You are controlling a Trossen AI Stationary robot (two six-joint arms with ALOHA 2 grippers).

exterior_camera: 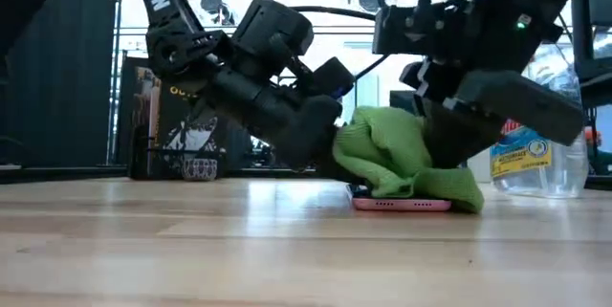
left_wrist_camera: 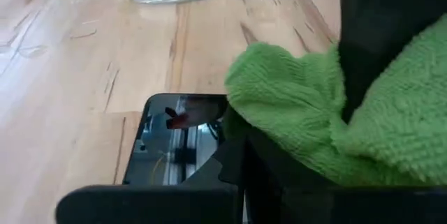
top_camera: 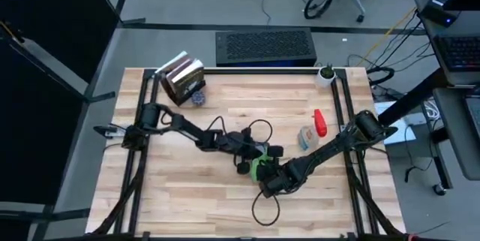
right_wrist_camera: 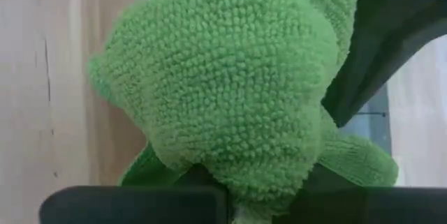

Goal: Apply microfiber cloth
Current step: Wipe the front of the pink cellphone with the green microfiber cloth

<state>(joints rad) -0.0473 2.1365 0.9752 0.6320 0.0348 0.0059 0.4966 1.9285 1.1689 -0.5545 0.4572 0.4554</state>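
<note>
Resting bunched on top of a flat phone (exterior_camera: 402, 204) with a pink edge, the microfiber cloth (exterior_camera: 397, 159) sits near the middle of the wooden worktop (top_camera: 187, 188), slightly toward its right half. In the left wrist view the cloth (left_wrist_camera: 328, 109) covers one end of the phone (left_wrist_camera: 171, 140), whose dark glossy screen shows beside it.

Both arms meet over this spot. The right end effector (top_camera: 266, 177) comes down onto the cloth, and its wrist view shows the green fabric (right_wrist_camera: 230, 84) filling the space between its dark fingers, so it has the bunched cloth clamped. The left end effector (top_camera: 251, 155) is just beside the cloth on the other side, low over the worktop; whether its fingers are spread or closed, I cannot tell, since the cloth and the other arm hide them.

Farther right, near the right arm, a clear spray bottle (top_camera: 309, 136) with a red trigger (top_camera: 320, 122) stands on the worktop. At the far left corner stands a stack of books (top_camera: 182, 78), and a small white pot with a plant (top_camera: 325, 73) stands at the far right corner.
</note>
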